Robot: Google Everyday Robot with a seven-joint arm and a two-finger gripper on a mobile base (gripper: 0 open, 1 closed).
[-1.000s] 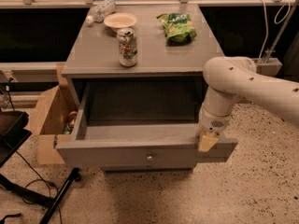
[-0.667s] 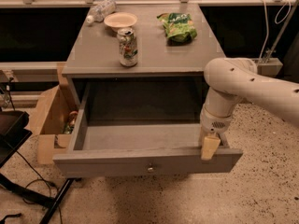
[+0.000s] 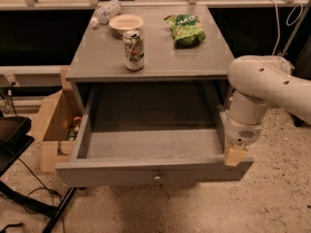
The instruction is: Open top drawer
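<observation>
The top drawer is pulled far out of the grey cabinet. Its deep grey box is empty and its wide flat front panel carries a small brass-coloured knob at the centre. My gripper hangs from the white arm at the drawer's right front corner, its tan tip resting against the top edge of the front panel. The two other drawers are hidden below the open one.
On the cabinet top stand a soda can, a white bowl, a green chip bag and a plastic bottle. An open cardboard box sits on the floor at the left, next to black cables.
The drawer has slid further out toward the camera, and my gripper has moved toward its right front corner.
</observation>
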